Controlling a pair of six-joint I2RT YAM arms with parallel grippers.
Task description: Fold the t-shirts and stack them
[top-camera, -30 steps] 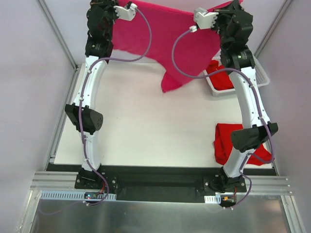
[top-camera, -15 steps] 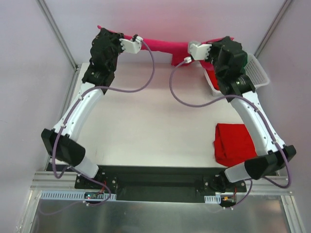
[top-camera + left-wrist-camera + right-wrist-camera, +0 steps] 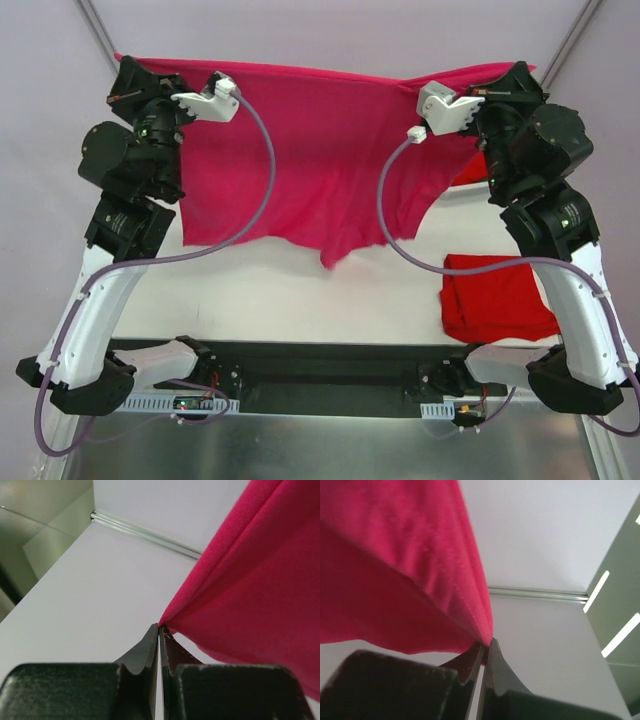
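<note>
Your magenta-pink t-shirt (image 3: 320, 150) hangs spread wide across the upper half of the overhead frame. Its top edge is stretched nearly straight from upper left to upper right, and its lower edge droops to a point near the centre, over the white table (image 3: 300, 290). The left gripper (image 3: 122, 65) pinches the shirt's upper-left corner; in the left wrist view you see its jaws closed tight on the tip of the cloth. The right gripper (image 3: 522, 72) is clamped on the upper-right corner, jaws pressed together on the hem. A folded bright red t-shirt (image 3: 495, 298) lies flat on the table at lower right, beside the right arm and apart from the hanging shirt
</note>
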